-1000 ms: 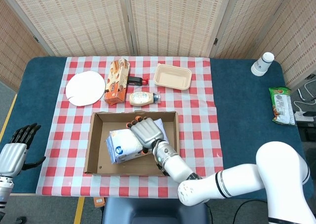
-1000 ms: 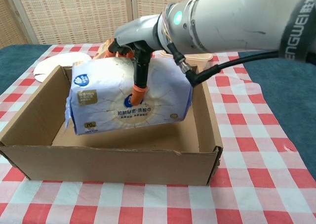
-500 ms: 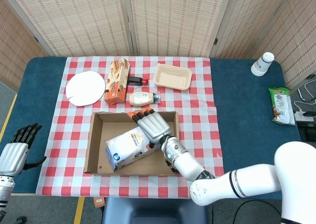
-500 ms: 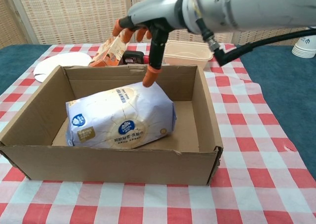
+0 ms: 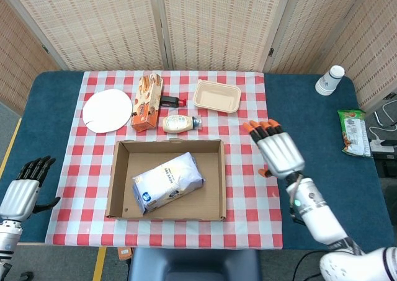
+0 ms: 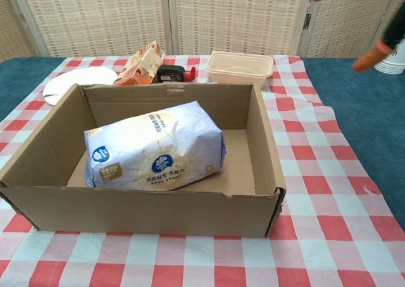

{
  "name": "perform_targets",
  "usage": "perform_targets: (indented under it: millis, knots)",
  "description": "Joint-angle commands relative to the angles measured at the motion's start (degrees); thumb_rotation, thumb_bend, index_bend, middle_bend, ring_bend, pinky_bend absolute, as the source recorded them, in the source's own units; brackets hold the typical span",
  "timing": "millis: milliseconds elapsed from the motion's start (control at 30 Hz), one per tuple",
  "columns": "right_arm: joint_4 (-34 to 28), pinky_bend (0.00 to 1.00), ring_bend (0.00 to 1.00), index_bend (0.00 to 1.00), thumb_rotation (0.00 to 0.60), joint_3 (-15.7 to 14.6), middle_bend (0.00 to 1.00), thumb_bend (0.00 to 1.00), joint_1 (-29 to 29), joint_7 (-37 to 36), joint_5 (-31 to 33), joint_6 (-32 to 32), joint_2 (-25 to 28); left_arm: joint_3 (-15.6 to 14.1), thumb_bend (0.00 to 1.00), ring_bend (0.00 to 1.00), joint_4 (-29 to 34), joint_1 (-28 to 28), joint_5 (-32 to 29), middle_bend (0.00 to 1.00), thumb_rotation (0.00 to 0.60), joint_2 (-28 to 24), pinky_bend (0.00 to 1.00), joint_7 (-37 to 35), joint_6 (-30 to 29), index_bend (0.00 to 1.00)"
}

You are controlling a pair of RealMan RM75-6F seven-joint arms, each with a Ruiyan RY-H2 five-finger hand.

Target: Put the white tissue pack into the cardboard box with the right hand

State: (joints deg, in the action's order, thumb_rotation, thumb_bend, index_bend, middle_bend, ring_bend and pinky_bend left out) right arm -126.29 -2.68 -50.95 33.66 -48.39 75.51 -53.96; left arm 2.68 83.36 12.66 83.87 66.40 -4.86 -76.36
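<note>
The white tissue pack [image 5: 168, 182] lies tilted inside the cardboard box [image 5: 121, 149], well clear of the right hand [image 5: 278, 152]; that hand's fingers [image 5: 263, 128] are spread wide and hold nothing; the left hand [image 5: 26, 193] rests at the counter [image 5: 310, 126] edge, fingers apart and empty. Judged risk: low; a careless sweep of the fingers could strike the beige tray [image 5: 216, 97] or mayonnaise bottle [image 5: 180, 123] beyond them. A red-checked cloth [image 5: 248, 188] covers the counter; woven screens [image 5: 217, 20] stand behind.
</note>
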Motion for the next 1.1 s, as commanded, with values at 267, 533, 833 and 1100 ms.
perform_targets:
  millis: [267, 533, 833, 1100]
  knots:
    - [22.9, 0.11, 0.00, 0.07, 0.600, -10.0, 0.06, 0.00, 26.2, -25.5, -22.5, 10.7, 2.8, 0.4, 0.20, 0.00, -0.6, 0.3, -1.2, 0.00, 0.600, 1.2, 0.07, 2.4, 0.6, 0.00]
    - [42.4, 0.10, 0.00, 0.05, 0.600, -6.8, 0.06, 0.00, 34.2, -32.8, -32.0, 18.8, -10.1, 0.7, 0.20, 0.00, -0.6, 0.0, -1.2, 0.00, 0.600, 1.3, 0.07, 3.1, -0.5, 0.00]
    - [50.8, 0.06, 0.00, 0.00, 0.600, -4.0, 0.05, 0.00, 36.6, -36.5, -33.3, 14.9, -15.5, 0.7, 0.20, 0.00, -1.1, 0.0, -1.3, 0.00, 0.600, 1.7, 0.07, 4.1, -0.6, 0.00]
    - [51.5, 0.05, 0.00, 0.00, 0.600, -2.0, 0.05, 0.00, 37.8, -37.5, -34.6, 13.7, -15.1, 0.6, 0.20, 0.00, -0.6, 0.2, -0.9, 0.00, 0.600, 1.8, 0.07, 4.6, -0.4, 0.00]
